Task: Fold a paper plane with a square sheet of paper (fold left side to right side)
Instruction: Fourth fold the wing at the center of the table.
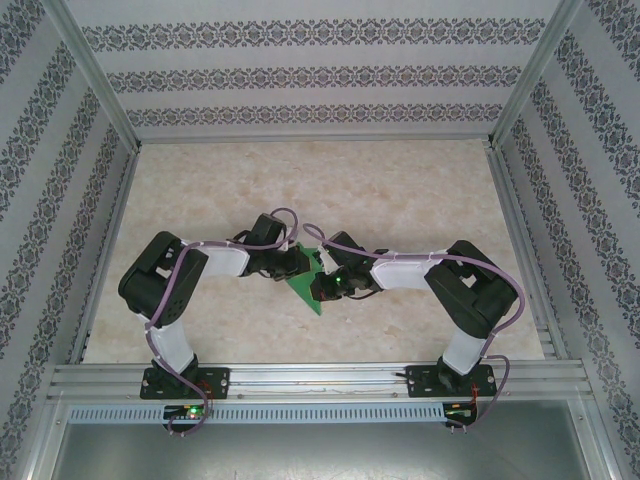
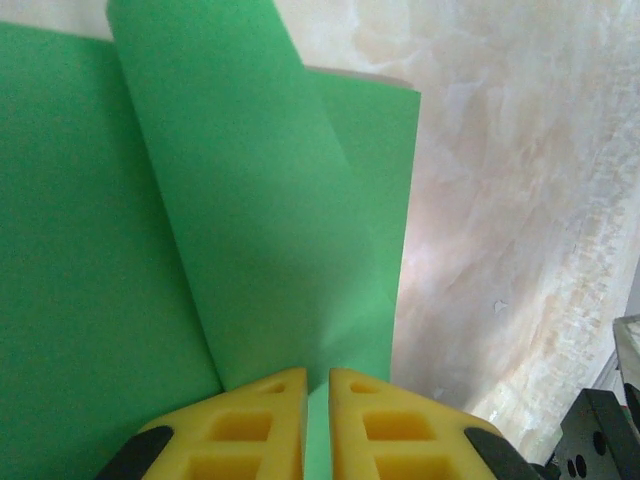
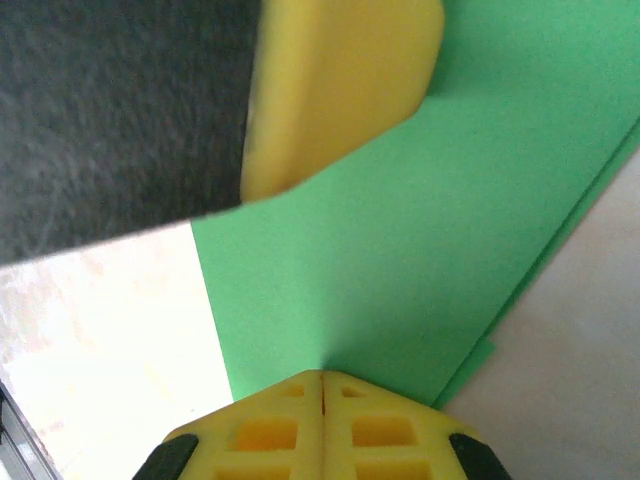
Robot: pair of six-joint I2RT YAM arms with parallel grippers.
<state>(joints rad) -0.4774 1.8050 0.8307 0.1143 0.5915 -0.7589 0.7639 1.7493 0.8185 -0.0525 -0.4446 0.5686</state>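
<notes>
Green sheet (image 2: pixel 250 200) under left end effector (image 2: pixel 317 388)

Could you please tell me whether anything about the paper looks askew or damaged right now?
On the green paper, near the right gripper, a sliver of the lower layer pokes past the upper layer's edge, so the layers don't line up. The left gripper is over a flap that curls up uncreased. No tears visible.

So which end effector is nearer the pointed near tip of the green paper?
Right. The right end effector sits on the green paper just beyond that tip, on its right side; the left end effector is over a raised flap at the far left end.
</notes>
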